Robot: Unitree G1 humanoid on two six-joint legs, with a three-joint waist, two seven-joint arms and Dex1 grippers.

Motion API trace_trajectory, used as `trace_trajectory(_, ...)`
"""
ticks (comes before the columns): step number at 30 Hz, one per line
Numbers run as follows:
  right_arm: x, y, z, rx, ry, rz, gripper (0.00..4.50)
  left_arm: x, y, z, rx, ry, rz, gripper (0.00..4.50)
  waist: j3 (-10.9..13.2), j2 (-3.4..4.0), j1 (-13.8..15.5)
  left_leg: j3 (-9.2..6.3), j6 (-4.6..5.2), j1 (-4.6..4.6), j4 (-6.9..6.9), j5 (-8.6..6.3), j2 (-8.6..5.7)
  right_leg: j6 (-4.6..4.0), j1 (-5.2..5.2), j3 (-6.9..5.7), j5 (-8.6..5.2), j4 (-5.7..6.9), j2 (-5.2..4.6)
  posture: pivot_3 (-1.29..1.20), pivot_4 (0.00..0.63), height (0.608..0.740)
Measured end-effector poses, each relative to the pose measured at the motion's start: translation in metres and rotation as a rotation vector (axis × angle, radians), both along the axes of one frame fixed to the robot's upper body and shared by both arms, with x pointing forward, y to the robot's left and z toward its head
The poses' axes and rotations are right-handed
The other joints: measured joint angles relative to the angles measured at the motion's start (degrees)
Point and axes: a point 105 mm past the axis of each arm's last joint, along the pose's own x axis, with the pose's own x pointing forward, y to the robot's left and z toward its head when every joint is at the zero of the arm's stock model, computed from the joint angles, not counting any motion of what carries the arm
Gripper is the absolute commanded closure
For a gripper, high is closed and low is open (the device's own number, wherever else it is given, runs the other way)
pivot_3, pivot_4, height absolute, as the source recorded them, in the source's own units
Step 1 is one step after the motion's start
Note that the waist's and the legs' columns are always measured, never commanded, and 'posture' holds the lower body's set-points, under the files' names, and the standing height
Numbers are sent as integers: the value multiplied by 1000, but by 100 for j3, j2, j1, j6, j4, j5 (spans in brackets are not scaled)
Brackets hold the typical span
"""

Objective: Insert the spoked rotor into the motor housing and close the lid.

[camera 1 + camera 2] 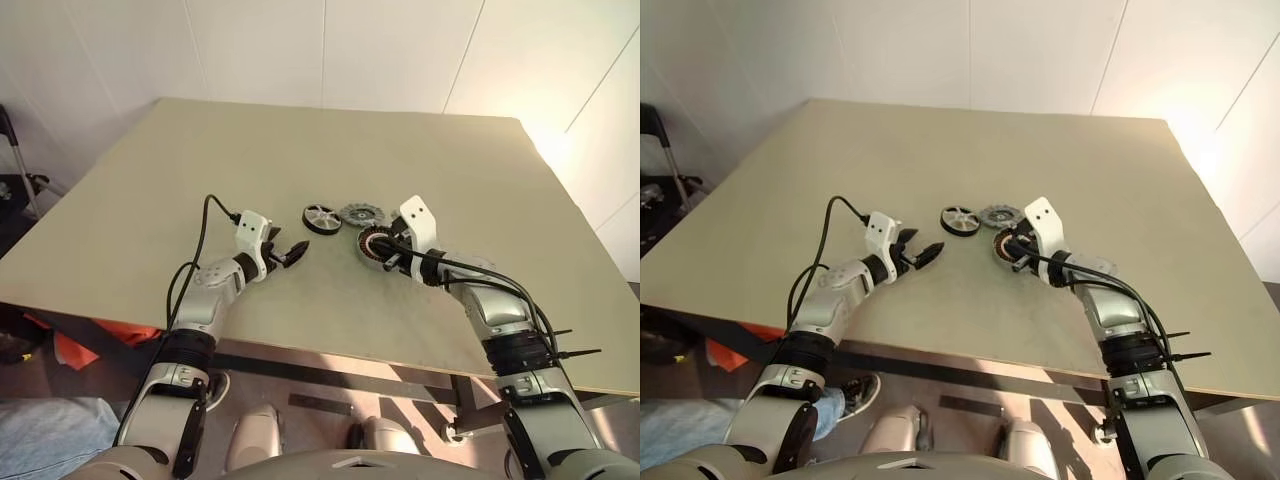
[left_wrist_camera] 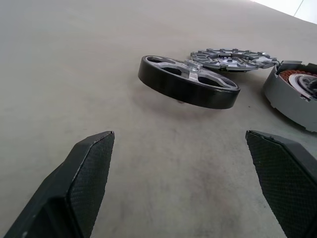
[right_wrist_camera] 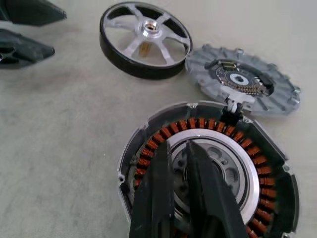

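Rotor (image 2: 188, 82): flat on bench (image 1: 150, 200), just ahead of left claw (image 1: 287, 254).
Left claw spread wide, nearer; right claw (image 3: 182, 163) pinched together over housing (image 3: 208, 173).

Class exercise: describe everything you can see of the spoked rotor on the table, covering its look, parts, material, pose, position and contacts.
The rotor is a small wheel with a thick black rim, pale metallic spokes and a shiny central hub with a hole. It sits on the table, apparently slightly tilted, with a shadow beneath its near edge. The lid lies close beside it, and the housing a little nearer the robot. The open left gripper faces it with a gap between; nothing grips it.
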Motion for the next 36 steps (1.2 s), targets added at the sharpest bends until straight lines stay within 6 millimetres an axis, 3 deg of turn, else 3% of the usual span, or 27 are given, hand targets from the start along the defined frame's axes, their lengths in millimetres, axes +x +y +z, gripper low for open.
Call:
trace_trajectory(4, 3, -7, 3, -14, 2, -9, 4031, 0, 1, 0, 3, 0, 2, 0, 4, 4, 38, -1, -4, -9, 1, 3, -2, 33, 0, 0, -18, 0, -1, 0, 0, 740)
trace_trajectory(11, 4, -22, 39, -42, -90, 7, 4031, 0, 1, -1, 1, 3, 4, 0, 7, 6, 30, -1, 2, -30, -7, 0, -2, 0, -21, 1, -1, 0, -1, 0, 0, 740)
trace_trajectory(15, 4, -18, 46, -37, -105, 15, 4031, -1, -1, -1, -3, 3, 1, 0, 7, 6, 13, 0, 2, -32, -7, 0, -2, -1, -23, 0, -1, -1, 0, 0, 0, 740)
trace_trajectory(19, 3, -15, 41, -27, -89, 20, 4031, 0, 0, -1, -1, 3, 2, 0, 7, 6, 19, 0, 2, -30, -4, 0, -2, 0, -18, 0, -2, -1, -1, 0, 0, 740)
trace_trajectory(24, -9, -6, 2, -3, 23, 23, 4031, 0, 1, -1, 2, 2, 4, 0, 7, 6, 19, 0, 2, -31, -4, -1, -2, 0, -19, 0, -1, -1, -1, 0, 0, 740)
trace_trajectory(26, -8, -4, -1, -6, 9, 18, 4031, 0, 2, -1, 4, 3, 6, 0, 4, 3, 10, 0, 2, -17, -4, -1, -2, 0, -7, 1, -2, -2, -1, 0, 0, 740)
trace_trajectory(31, -7, -6, -1, -15, -3, 9, 4031, 0, 2, -1, 4, 3, 5, 0, 3, 1, 13, -1, -2, 1, -3, 1, -2, 41, 9, 1, -25, -1, -1, 0, 0, 740)
trace_trajectory(36, -7, -13, 12, -17, -9, 12, 4031, 0, 2, -1, 6, 3, 6, 0, 5, 3, 21, -1, 0, -16, -4, 0, -2, 5, -5, 1, -4, 0, -1, 0, 0, 740)
